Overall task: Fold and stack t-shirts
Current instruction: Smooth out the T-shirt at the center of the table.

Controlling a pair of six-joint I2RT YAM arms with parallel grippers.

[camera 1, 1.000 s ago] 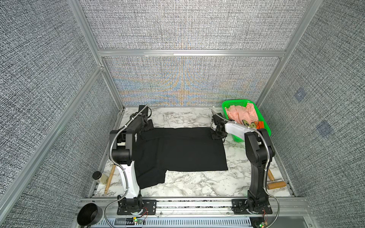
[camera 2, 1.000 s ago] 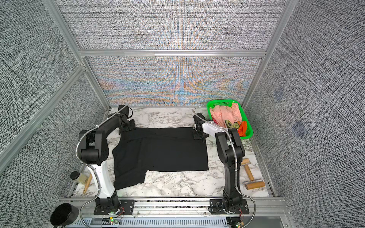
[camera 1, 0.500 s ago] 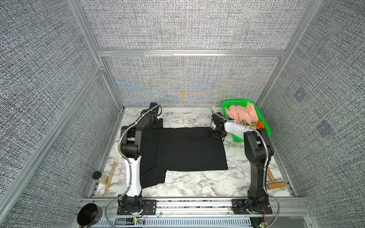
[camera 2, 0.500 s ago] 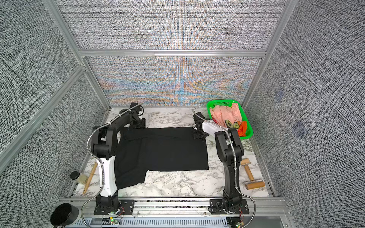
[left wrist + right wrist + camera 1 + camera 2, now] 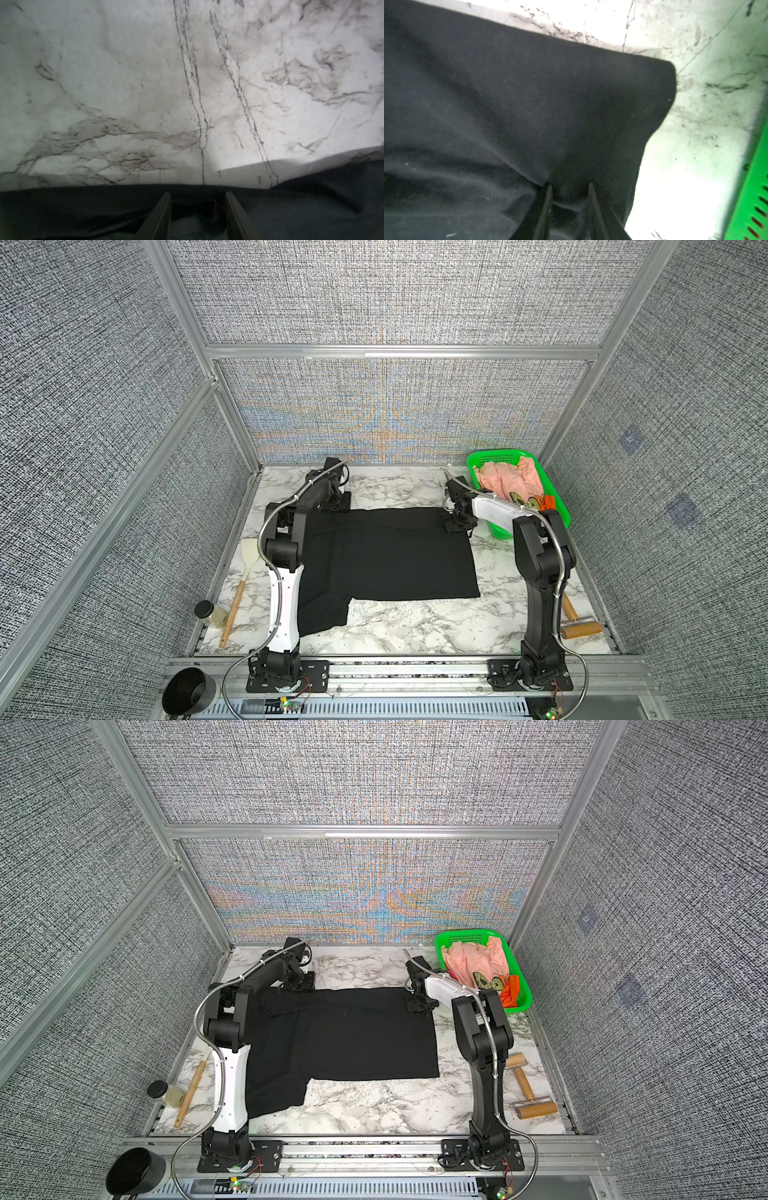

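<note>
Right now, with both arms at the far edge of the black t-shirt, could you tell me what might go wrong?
1. The left end effector has its jaws apart over just the hem of the black t-shirt, so a shallow grip may slip when lifted.
2. The right end effector has its jaws apart over the cloth near a corner close to the green basket, and a lift or swing could knock it.

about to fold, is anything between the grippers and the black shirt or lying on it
Nothing visible: the left gripper and right gripper both sit at the far edge of the black t-shirt, and nothing lies on the cloth.
</note>
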